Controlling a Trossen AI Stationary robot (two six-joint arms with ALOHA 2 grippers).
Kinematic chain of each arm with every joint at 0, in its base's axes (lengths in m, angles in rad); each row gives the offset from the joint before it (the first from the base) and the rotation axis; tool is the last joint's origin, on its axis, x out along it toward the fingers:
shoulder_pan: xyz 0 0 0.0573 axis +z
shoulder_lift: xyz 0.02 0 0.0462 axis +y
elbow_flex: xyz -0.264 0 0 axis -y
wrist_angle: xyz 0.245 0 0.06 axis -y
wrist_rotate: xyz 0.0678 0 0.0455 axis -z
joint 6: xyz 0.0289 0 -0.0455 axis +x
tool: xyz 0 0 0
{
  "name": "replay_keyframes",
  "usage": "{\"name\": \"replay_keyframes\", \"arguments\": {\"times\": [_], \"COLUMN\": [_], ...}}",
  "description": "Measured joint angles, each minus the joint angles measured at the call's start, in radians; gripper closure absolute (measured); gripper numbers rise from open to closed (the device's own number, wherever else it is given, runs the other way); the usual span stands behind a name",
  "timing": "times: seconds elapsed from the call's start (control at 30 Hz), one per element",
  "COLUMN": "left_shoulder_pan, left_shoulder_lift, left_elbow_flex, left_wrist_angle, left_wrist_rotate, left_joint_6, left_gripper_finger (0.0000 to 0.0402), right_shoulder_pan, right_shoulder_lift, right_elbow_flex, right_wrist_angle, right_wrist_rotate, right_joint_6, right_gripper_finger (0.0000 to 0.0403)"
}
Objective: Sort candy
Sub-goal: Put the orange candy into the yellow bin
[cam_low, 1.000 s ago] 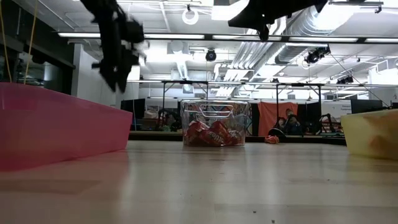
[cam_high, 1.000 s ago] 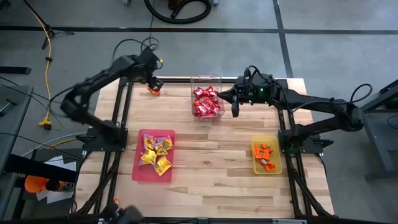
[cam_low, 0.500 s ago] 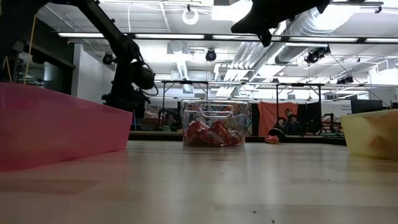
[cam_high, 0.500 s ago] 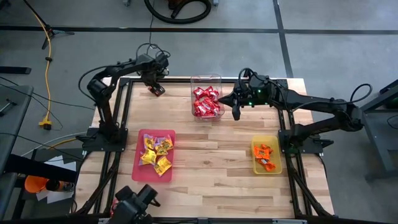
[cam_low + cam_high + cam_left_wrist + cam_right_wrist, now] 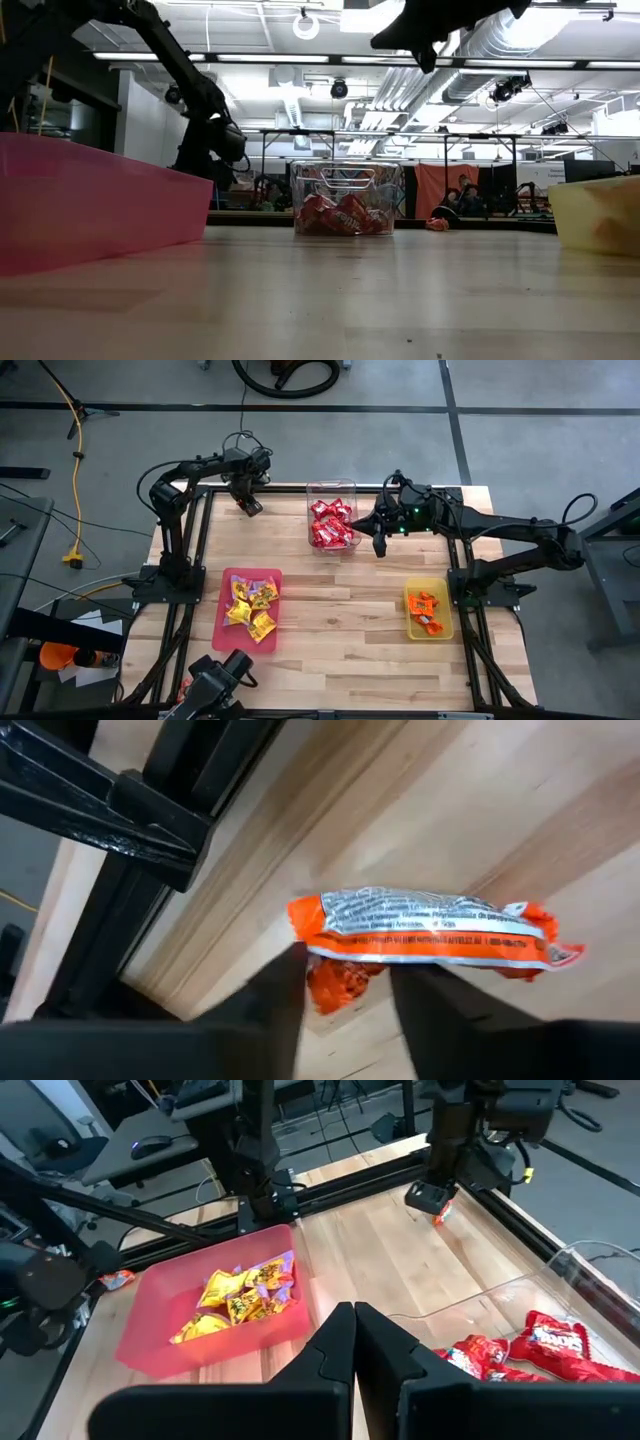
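- Left fingers [image 5: 345, 1005] down at the far left corner of the tabletop [image 5: 340, 600], straddling the near end of an orange candy [image 5: 430, 935]; gap between them still visible, not yet pinching; could clamp only the crinkly end flap and let the packet slip out on lifting
- Candy lying flat near the tabletop's edge, beside the black frame rail [image 5: 100, 805]; a push from the fingertips could nudge it off the edge or under the rail
- Too deep a descent could jam fingertips into the wood and skid the packet sideways
- Right fingers [image 5: 352, 1355] pressed together, empty, hovering beside the clear tub [image 5: 333, 525] of red candy [image 5: 330, 523]; little risk while waiting, though a swing could clip the tub's wall
- Orange candy belongs, by colour, in the yellow tray [image 5: 428, 610] across the tabletop; long carry past the tub and the right arm, so a weak pinch could drop it midway or into the pink tray [image 5: 248, 610] among the yellow candy [image 5: 250, 605]
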Motion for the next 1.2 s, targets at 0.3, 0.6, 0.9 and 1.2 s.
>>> {"name": "replay_keyframes", "arguments": {"times": [0.3, 0.6, 0.9, 1.2], "left_shoulder_pan": [0.005, 0.001, -0.128, -0.407], "left_shoulder_lift": [-0.05, -0.332, -0.722, -1.087], "left_elbow_flex": [-0.001, -0.001, -0.041, -0.441], "left_wrist_angle": [-0.004, 0.008, 0.214, 0.783], "left_wrist_rotate": [0.038, 0.209, 0.415, 0.454], "left_joint_6": [-0.01, -0.071, -0.246, -0.467], "left_gripper_finger": [0.0396, 0.0401, 0.0402, 0.0401], "right_shoulder_pan": [0.017, 0.017, 0.02, 0.054], "right_shoulder_lift": [0.0, 0.0, 0.0, 0.0], "right_elbow_flex": [0.0, -0.001, -0.001, -0.001], "right_wrist_angle": [0.001, 0.002, 0.002, 0.002], "right_wrist_rotate": [0.01, 0.01, -0.001, -0.004], "right_joint_6": [0.0, -0.008, -0.003, -0.003], "right_gripper_finger": [0.0403, 0.0403, 0.0403, 0.0403]}}
